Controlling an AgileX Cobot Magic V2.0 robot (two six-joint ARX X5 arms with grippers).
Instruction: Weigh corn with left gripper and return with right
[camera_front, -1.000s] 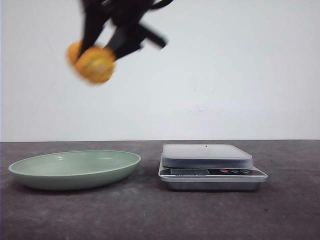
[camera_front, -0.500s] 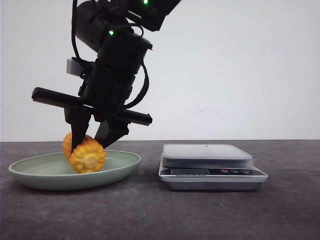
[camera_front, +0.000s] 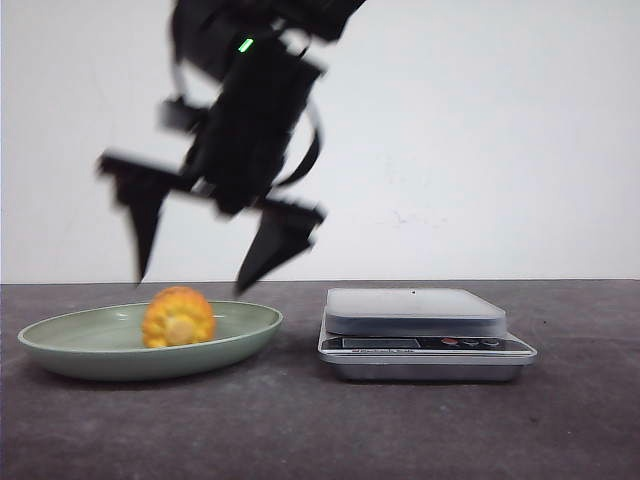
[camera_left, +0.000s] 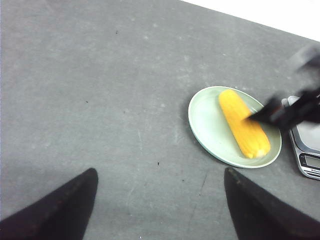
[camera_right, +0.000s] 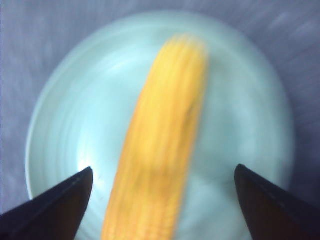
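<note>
Corn (camera_front: 178, 317) lies in the green plate (camera_front: 60, 345) on your table (camera_front: 300, 430), directly below and apart from the right gripper (camera_front: 190, 285) with its jaws spread wide and released, while the left gripper (camera_left: 160, 210) hangs well off, jaws equally parted and empty.

A pale green plate (camera_front: 60, 345) sits on the dark grey surface (camera_front: 300, 430), with a silver scale (camera_front: 425, 350) just beside it to the right, its platform bare, and a white wall (camera_front: 500, 140) behind.
</note>
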